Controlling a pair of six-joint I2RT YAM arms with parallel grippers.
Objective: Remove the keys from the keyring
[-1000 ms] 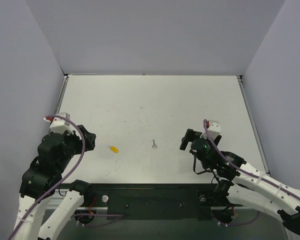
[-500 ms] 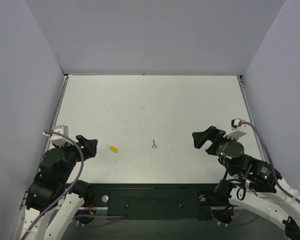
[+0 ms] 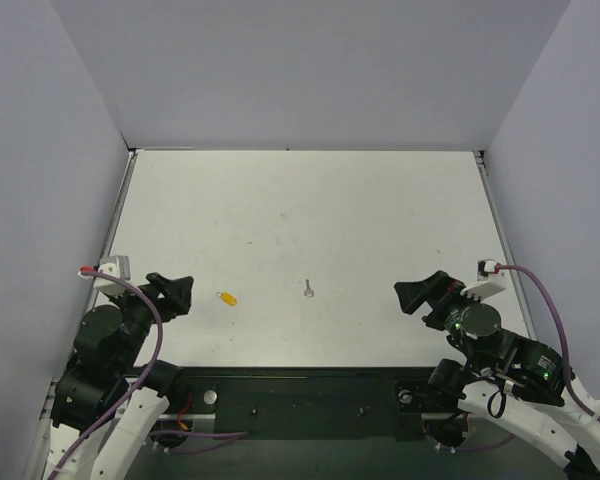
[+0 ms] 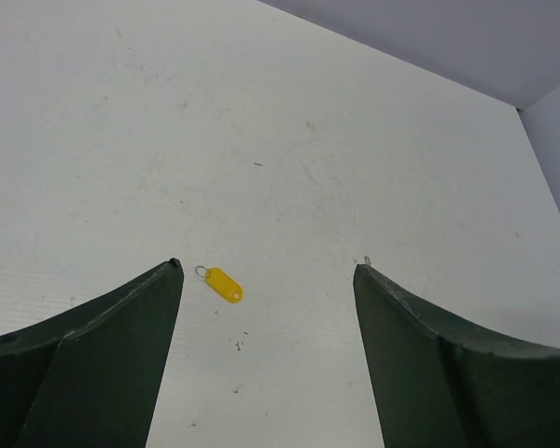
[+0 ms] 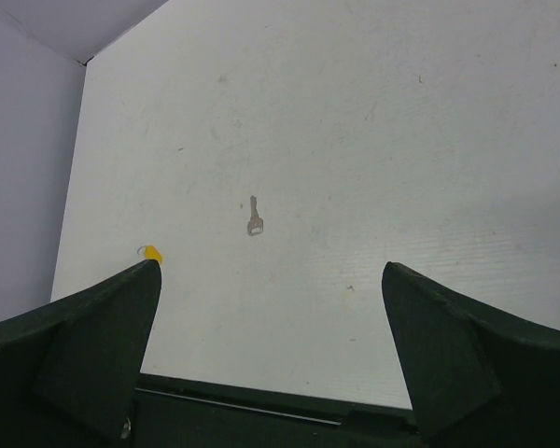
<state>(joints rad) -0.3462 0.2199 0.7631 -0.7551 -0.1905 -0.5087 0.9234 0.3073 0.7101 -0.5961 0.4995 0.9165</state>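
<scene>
The left gripper (image 3: 175, 293) and right gripper (image 3: 420, 293) have been pulled back, spread wide, empty (the key (image 3: 308, 288) lies apart from the keyring (image 3: 226, 298): removal is judged done).

The keyring tag (image 4: 223, 285) is yellow-orange with a silver loop; the key (image 5: 254, 217) silver-grey. The table (image 3: 300, 200) is white, faintly speckled; walls (image 3: 300, 70) pale lilac.
</scene>
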